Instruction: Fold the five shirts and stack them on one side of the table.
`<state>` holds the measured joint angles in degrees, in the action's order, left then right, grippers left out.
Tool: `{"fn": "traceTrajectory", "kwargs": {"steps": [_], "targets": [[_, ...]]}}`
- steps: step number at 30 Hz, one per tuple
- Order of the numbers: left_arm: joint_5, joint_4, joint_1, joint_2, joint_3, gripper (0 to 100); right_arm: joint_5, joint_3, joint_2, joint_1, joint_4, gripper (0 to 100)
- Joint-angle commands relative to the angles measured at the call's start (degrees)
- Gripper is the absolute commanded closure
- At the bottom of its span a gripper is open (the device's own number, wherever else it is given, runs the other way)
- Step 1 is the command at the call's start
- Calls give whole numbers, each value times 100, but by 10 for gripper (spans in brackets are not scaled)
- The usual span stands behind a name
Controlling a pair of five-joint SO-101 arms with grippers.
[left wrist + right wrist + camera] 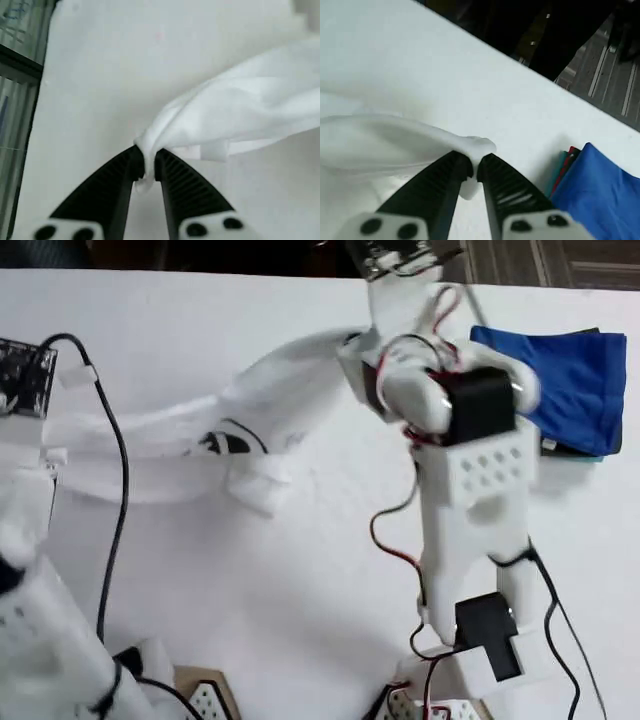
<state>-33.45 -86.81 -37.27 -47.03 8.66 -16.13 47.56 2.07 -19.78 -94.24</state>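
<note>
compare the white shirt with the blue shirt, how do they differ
The white shirt is unfolded and stretched out; the blue shirt is folded flat. The white shirt is pinched by the left gripper and right gripper; the blue shirt lies untouched atop other folded clothes. The white shirt shows a dark print; the blue shirt looks plain. Both are over the table.

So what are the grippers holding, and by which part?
Both hold the white fabric shirt, stretched between them: the left gripper pinches a bunched edge at one end, the right gripper a bunched fold at the other end.
</note>
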Motion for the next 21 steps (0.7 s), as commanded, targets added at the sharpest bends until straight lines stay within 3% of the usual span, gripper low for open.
{"fn": "traceTrajectory", "kwargs": {"steps": [1, 13, 21], "targets": [[53, 281, 53, -607, -207, 976, -132, 1618, 338, 48, -576, 980], [62, 1029, 53, -1187, -233, 976, -422, 2312, 892, 787, -681, 981], [440, 1055, 712, -1178, -233, 977, -413, 2268, 1807, 804, -681, 981]]}}
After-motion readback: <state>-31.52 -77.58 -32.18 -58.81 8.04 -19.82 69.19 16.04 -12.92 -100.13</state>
